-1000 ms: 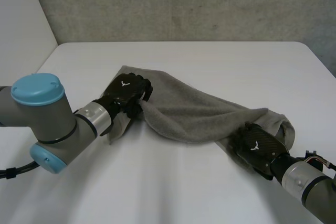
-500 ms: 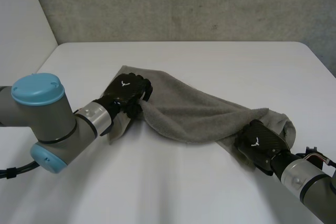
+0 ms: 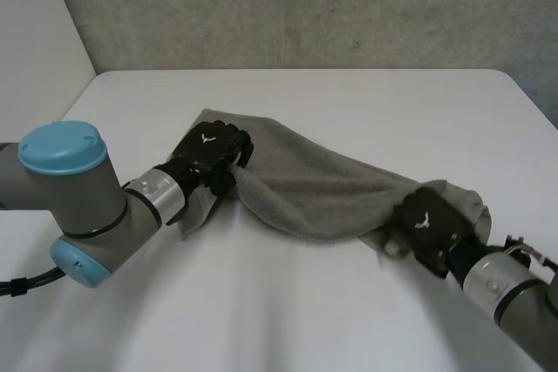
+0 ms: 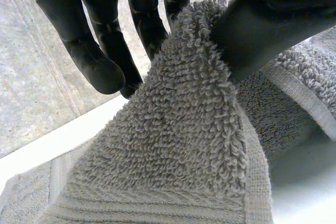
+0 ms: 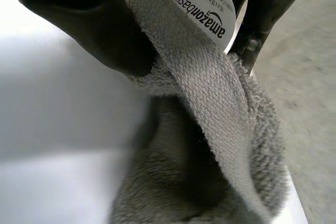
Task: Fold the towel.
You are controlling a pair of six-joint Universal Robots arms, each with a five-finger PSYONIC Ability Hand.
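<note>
A grey towel lies rumpled in a long band across the white table. My left hand rests at the towel's left end, and its own wrist view shows a fold of the towel pinched between thumb and fingers. My right hand sits at the towel's right end near the table's front. Its thumb and fingers are closed on the towel's hemmed edge beside a white label.
A grey wall stands behind the table's far edge. Bare table surface stretches in front of the towel and beyond it toward the far edge.
My right hand has closed its fingers on the towel's right end and drawn it up a little. The left hand has kept its hold and place.
</note>
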